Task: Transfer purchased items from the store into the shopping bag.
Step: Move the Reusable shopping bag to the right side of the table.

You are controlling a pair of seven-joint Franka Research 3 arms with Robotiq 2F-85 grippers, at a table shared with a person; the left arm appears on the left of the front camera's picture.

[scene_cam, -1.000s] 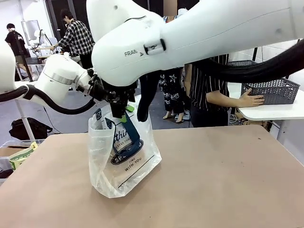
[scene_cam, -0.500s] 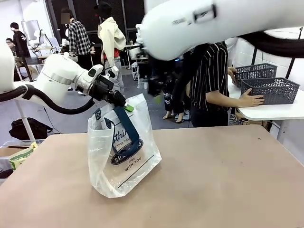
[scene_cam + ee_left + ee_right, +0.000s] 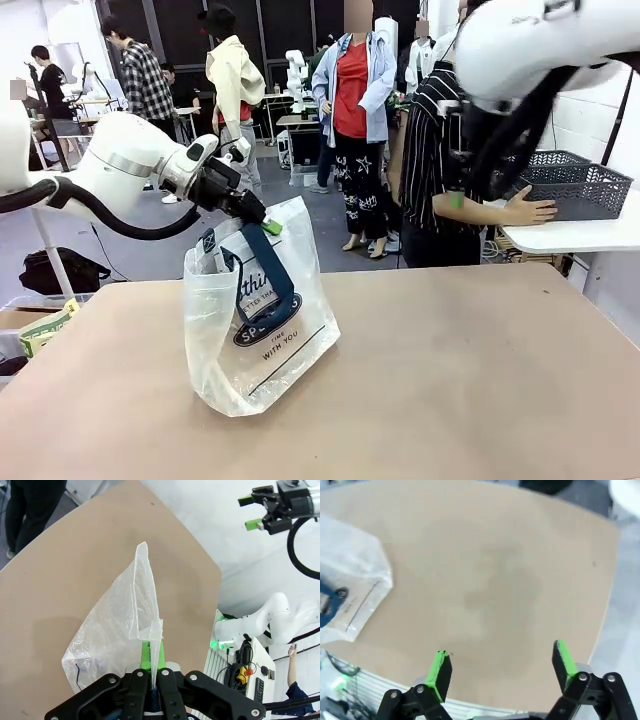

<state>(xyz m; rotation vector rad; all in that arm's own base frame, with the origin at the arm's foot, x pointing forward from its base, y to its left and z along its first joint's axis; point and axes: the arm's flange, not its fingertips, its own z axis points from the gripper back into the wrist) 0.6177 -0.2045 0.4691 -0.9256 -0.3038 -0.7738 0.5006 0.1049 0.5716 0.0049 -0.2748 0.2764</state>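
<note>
Front view | shopping bag (image 3: pixel 262 330) upright, translucent, navy handles | left gripper (image 3: pixel 262 222) clamped on its rim | right gripper (image 3: pixel 500 666) apart

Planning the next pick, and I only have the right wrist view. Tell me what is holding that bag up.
Observer: The left hand is shut on the top edge of the shopping bag and holds it upright on the table.
Operator: Now locate the basket for me.
Observer: The grey basket sits on a white side table past the table's far right corner. A person's hand rests against it.
</note>
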